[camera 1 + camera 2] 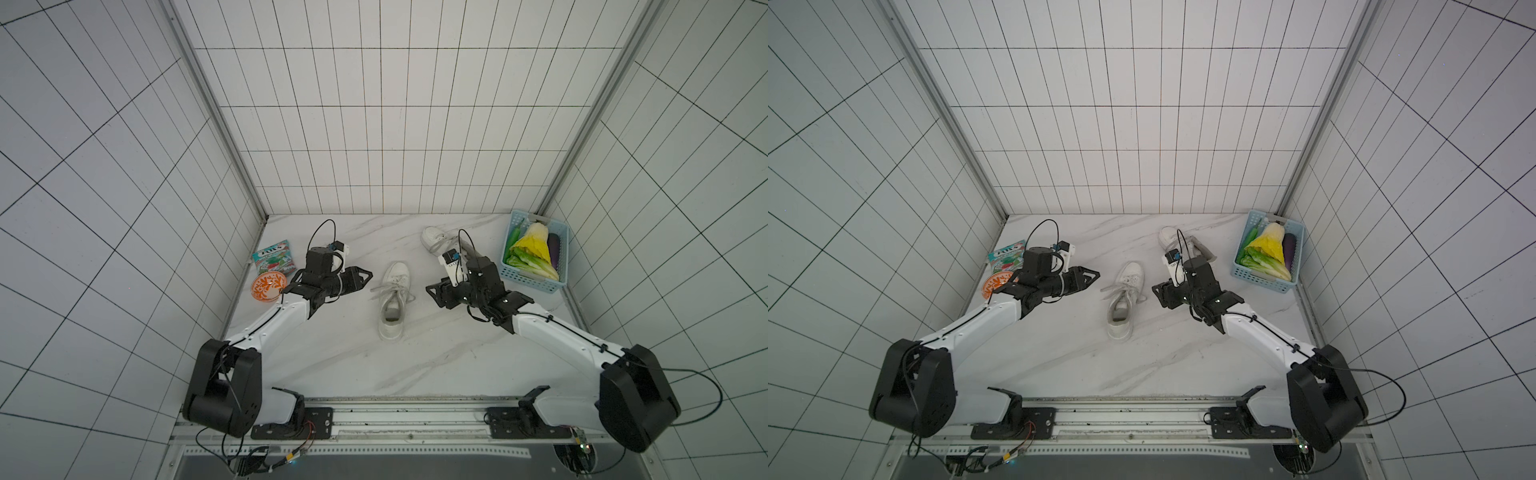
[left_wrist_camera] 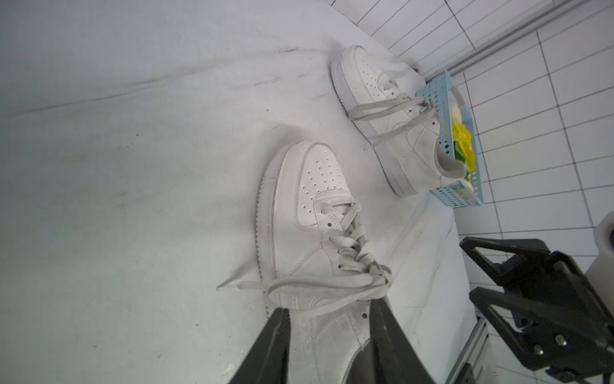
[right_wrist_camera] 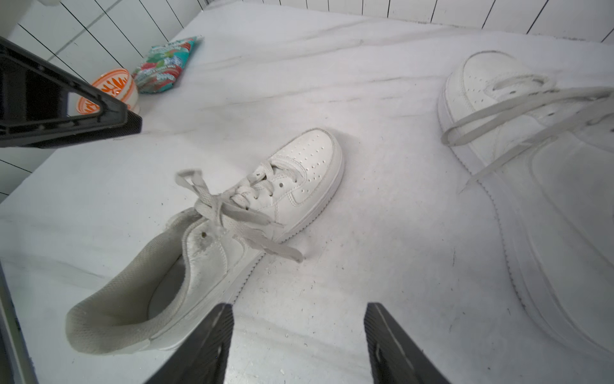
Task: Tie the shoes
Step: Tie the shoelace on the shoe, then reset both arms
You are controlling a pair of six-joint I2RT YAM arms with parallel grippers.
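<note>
Status check: near shoe point(image 1: 394, 301) sits mid-table, toe pointing away from my bases, and its laces point(image 3: 212, 206) look knotted into a floppy bow with 2 ends trailing off the sides. My left gripper point(image 2: 329, 307) hangs just beside it with jaws apart and nothing in them. My right gripper point(image 3: 299, 305) is on the opposite side, also spread wide and empty.

So I'd call shoe 1 about done, though that bow looks slack.

The far shoe point(image 1: 434, 239) is at the back, close to the blue basket point(image 1: 515, 276) of veg. I can see 1 lace loop point(image 2: 388, 109) and a loose end hanging over its side. Can't tell if that's a real knot.

My guess for the next move: draw both hands back to their own sides, leave the far shoe as it is, and mind the basket, it's tight.

Writing-wise, no logo readable on either shoe. The snack packet point(image 1: 272, 257) by the orange bowl point(image 1: 268, 286) has big letters, too small to read for sure.
</note>
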